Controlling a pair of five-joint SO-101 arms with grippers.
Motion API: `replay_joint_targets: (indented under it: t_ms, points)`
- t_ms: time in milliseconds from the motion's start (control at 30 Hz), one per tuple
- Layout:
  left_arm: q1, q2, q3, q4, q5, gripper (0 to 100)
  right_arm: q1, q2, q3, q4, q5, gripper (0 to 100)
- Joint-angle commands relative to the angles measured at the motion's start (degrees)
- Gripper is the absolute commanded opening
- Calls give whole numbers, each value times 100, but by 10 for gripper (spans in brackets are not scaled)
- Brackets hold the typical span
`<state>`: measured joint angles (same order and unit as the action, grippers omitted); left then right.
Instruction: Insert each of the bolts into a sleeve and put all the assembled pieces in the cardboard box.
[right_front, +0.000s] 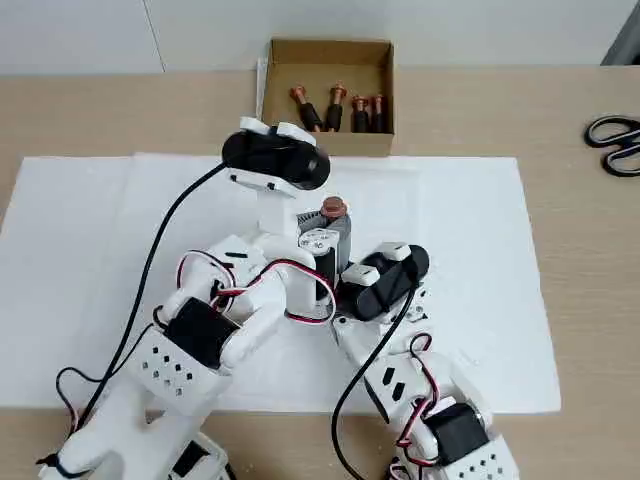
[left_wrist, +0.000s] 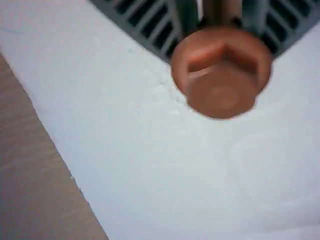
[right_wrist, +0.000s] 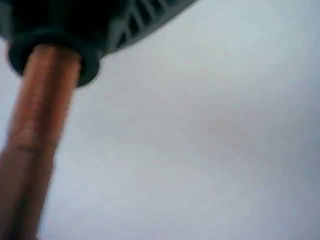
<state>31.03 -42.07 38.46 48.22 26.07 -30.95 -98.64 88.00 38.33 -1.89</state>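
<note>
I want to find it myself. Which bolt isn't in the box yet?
Look at the white sheet on the table, where the two robot arms meet. Between them one bolt is held, its copper six-sided head showing, its shaft in a black sleeve. The other four lie in the cardboard box beyond; this one is outside it.

Bolt (left_wrist: 220, 75) blurred up close, shaft cut by the right wrist view's edge, sleeve (right_wrist: 89, 62) clipped too (a dark smear), scissors (right_front: 615, 143) cropped at the high view's edge.
</note>
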Motion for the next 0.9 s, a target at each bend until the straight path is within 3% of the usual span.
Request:
replay_joint_targets:
  t_ms: [0, 367, 867]
  points:
    - [-97, -123, 4, -105, -79, 6, -4, -101, -62, -154, 26, 4]
    - [123, -88, 13, 932, -79, 6, -4, -101, -62, -154, 26, 4]
    - [281, -123, 532, 905, -325, 8, -4, -101, -62, -154, 26, 4]
